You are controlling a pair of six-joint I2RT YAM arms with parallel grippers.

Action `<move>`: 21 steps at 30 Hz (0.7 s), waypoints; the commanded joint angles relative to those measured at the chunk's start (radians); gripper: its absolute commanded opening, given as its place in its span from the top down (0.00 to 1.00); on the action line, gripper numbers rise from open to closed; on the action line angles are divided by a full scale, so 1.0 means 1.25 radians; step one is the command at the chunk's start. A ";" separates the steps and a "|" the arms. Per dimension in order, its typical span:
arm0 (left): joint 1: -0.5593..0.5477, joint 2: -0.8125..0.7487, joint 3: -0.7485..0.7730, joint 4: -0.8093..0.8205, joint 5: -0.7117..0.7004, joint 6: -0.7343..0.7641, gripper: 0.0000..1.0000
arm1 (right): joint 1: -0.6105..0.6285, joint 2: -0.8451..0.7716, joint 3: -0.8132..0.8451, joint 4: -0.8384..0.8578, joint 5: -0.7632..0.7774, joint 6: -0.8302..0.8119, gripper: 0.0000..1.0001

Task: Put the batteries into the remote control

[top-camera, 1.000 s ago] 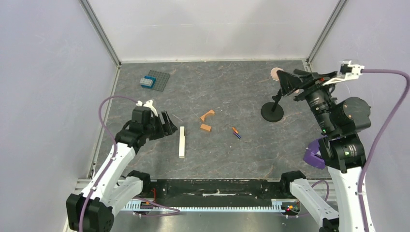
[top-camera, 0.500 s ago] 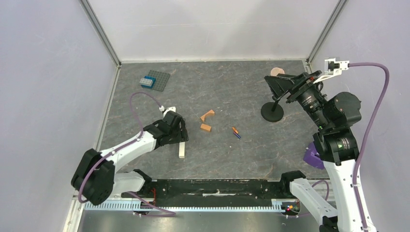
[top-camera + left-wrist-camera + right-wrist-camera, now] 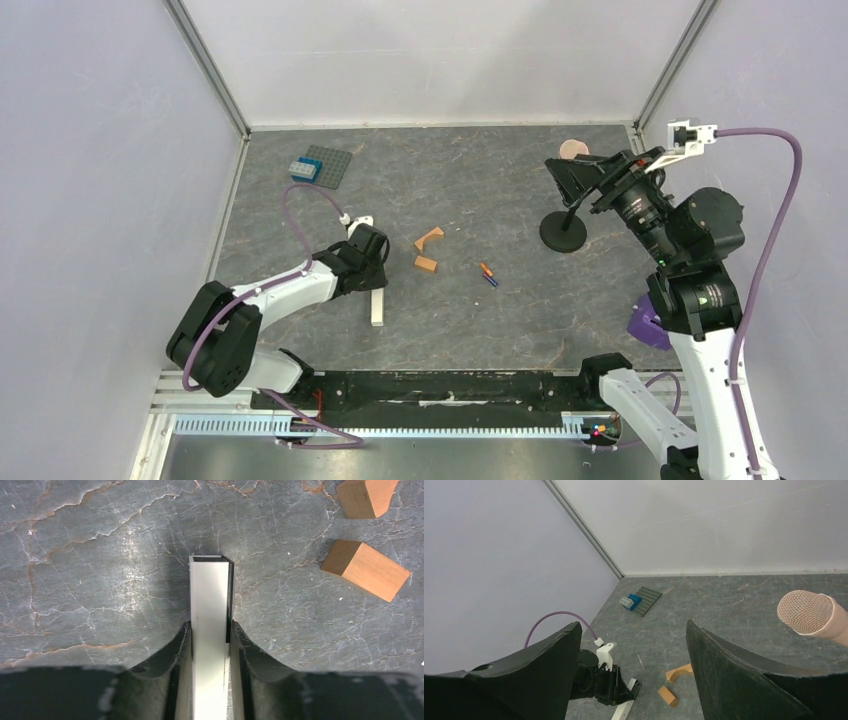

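The remote control (image 3: 377, 309), a long cream-white bar, lies on the table at left of centre. My left gripper (image 3: 372, 276) is shut on it. In the left wrist view both fingers (image 3: 182, 645) press its long sides, and its far end (image 3: 210, 580) sticks out ahead of the jaws. The batteries (image 3: 487, 274), one orange-red and one dark blue, lie together on the table right of centre, apart from both grippers. My right gripper (image 3: 568, 176) hangs high at the right, open and empty, pointing roughly level across the table (image 3: 631, 624).
Two orange-brown wooden blocks (image 3: 430, 238) (image 3: 426, 264) lie between the remote and the batteries. A microphone on a black round stand (image 3: 563, 233) stands under the right gripper. A grey studded plate with a blue brick (image 3: 323, 166) sits at the back left.
The left arm swung right and came down over the remote, and its jaws closed on the bar's sides. The right gripper shifted slightly left and stays open.
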 commanded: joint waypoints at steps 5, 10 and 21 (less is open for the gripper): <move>0.003 -0.013 0.059 0.000 -0.046 0.021 0.96 | -0.001 0.026 0.037 0.011 -0.073 -0.022 0.21; 0.049 -0.108 0.132 -0.043 0.002 0.056 0.98 | 0.000 0.059 0.031 0.075 -0.201 -0.001 0.20; 0.147 -0.318 0.363 -0.072 0.326 0.151 0.98 | 0.225 0.142 0.055 0.170 -0.148 -0.004 0.21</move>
